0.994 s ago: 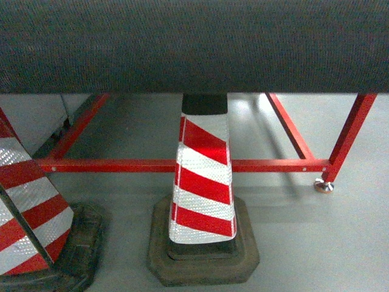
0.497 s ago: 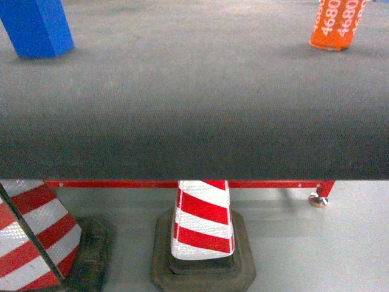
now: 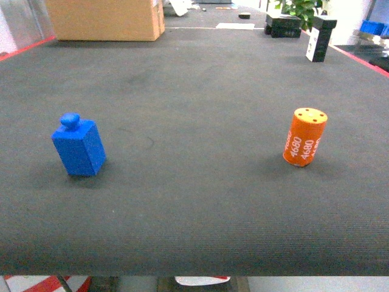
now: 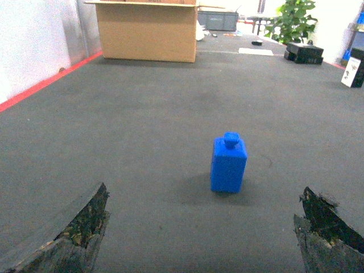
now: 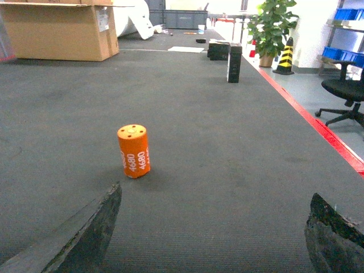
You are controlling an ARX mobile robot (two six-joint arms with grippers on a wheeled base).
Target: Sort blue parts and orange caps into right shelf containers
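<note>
We see a matte blue part (image 3: 79, 148), a boxy block w/ round knob on top, upright on the dark ribbed mat (image 3: 194, 213), left. The orange cap (image 3: 304, 137), a glossy cylinder marked 4680, stands upright at right, well apart. Left gripper (image 4: 205, 239) and right gripper (image 5: 213, 239): fingers apart, holding nothing.

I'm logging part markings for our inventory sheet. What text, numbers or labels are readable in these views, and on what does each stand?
"4680": white digits, printed repeatedly running up the side of the orange cylindrical cap on the dark mat.
Label on the brown cardboard box: too small to read.
Blue block-shaped plastic part with a knob: no markings visible.
</note>
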